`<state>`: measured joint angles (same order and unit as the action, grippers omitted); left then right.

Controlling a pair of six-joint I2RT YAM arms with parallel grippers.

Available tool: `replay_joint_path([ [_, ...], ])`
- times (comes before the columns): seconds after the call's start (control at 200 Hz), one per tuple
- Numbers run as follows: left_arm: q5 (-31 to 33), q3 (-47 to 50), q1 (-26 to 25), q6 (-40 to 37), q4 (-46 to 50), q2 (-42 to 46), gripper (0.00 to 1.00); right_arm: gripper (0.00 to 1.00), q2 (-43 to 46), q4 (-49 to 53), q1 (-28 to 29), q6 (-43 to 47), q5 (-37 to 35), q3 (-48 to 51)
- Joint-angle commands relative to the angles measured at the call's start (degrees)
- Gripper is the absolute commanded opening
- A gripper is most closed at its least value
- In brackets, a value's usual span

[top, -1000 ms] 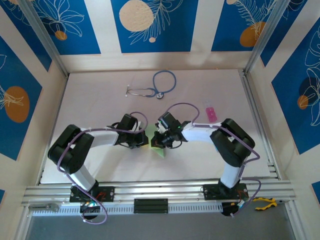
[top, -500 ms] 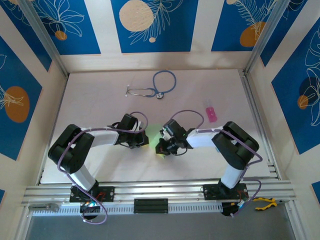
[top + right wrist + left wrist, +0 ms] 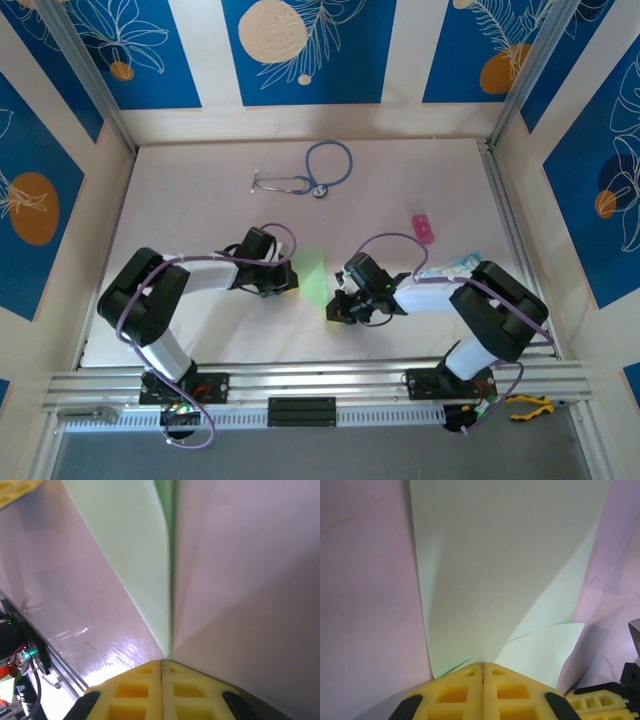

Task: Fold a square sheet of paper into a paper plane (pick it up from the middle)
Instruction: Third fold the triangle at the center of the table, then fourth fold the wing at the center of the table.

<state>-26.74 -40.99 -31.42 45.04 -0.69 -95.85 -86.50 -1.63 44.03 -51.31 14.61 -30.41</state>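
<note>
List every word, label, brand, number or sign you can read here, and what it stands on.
No text is readable anywhere.
Teal-and-white flat packet: any print is too small to read.
Thin pale green sheet of paper: blank on the faces shown.

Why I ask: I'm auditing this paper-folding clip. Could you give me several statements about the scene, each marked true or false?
1. The left pincer and the right pincer are both shut on the green paper. True.
2. The stethoscope lies between the two arm bases. False: it lies towards the far side of the table.
3. The pink block sits to the right of the green paper, apart from it. True.
4. The green paper is already a narrow dart. False: it is a broad sheet with slanting creases.
</note>
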Motion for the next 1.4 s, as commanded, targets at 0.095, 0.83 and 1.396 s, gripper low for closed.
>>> replay_joint_path([
  [0.095, 1.08, 2.52, -1.48, 4.35, -0.65, 0.55, 0.05, 0.10, 8.44, 6.34, -2.13, -1.58, -6.85, 0.01],
  [0.83, 3.73, -1.38, 2.50, -4.35, 10.36, 11.41, 0.27, 0.35, 3.26, 15.54, -3.73, -1.10, -19.60, -13.84],
  [1.396, -6.11, 0.81, 8.57, -2.46, 7.68, 10.54, 0.31, 0.24, -9.89, 6.15, -3.95, -2.13, -12.50, -17.81],
])
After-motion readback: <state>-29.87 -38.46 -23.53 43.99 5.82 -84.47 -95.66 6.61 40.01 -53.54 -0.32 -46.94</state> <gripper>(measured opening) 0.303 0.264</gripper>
